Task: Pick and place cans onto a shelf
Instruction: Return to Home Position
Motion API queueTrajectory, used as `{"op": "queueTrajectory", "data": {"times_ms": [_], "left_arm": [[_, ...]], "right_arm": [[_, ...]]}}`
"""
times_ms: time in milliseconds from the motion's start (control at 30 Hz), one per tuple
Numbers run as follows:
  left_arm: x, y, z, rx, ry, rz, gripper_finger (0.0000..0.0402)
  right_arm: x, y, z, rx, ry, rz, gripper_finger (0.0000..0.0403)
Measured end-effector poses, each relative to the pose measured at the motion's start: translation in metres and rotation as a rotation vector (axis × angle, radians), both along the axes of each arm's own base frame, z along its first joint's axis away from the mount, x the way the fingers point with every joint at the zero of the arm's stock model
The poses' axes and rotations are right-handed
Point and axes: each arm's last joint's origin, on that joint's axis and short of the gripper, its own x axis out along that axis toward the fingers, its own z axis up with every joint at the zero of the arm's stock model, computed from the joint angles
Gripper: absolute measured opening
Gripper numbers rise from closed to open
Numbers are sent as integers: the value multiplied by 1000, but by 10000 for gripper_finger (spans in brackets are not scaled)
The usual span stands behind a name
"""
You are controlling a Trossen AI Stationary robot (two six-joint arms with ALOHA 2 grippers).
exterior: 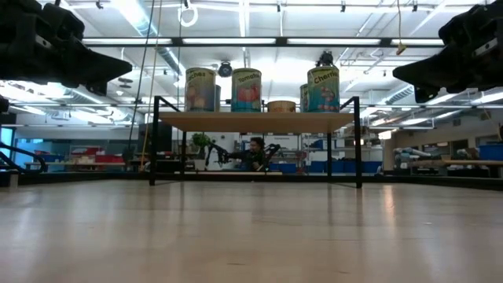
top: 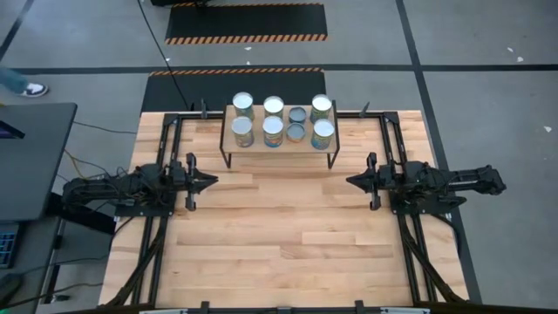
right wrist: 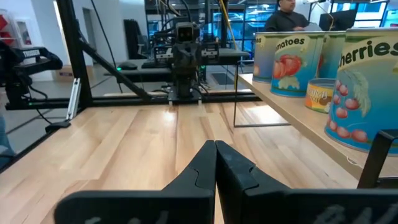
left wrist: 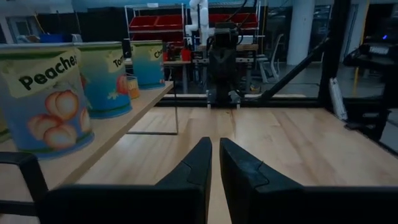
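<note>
The shelf (top: 305,144) stands on its black wire legs at the middle of the table's far edge. All eight cans stand upright on its board: six with silver tops (top: 273,128) and two smaller ones with blue-grey tops (top: 297,115). The low view shows the cans (exterior: 246,89) on the board (exterior: 251,122). My left gripper (top: 212,181) is shut and empty above the table, to the left of the shelf and nearer than it. My right gripper (top: 351,181) is shut and empty to the right of the shelf, facing the left one. The left wrist view shows the peach can (left wrist: 43,99), the right wrist view the cherry can (right wrist: 367,93).
Bare plank tabletop (top: 288,227) lies between and in front of the two grippers. A dark desk (top: 26,157) stands off the table's left side. A person shows in the room behind in the right wrist view (right wrist: 289,15), and a shoe on the floor (top: 35,89) in the high view.
</note>
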Motion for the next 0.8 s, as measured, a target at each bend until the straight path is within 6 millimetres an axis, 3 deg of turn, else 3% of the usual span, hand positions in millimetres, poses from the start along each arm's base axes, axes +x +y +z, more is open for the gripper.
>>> {"op": "queueTrajectory", "data": {"times_ms": [800], "left_arm": [[0,-1,1,-12,-13,-38,39]], "right_arm": [[0,0,0,0,-1,-1,9]]}}
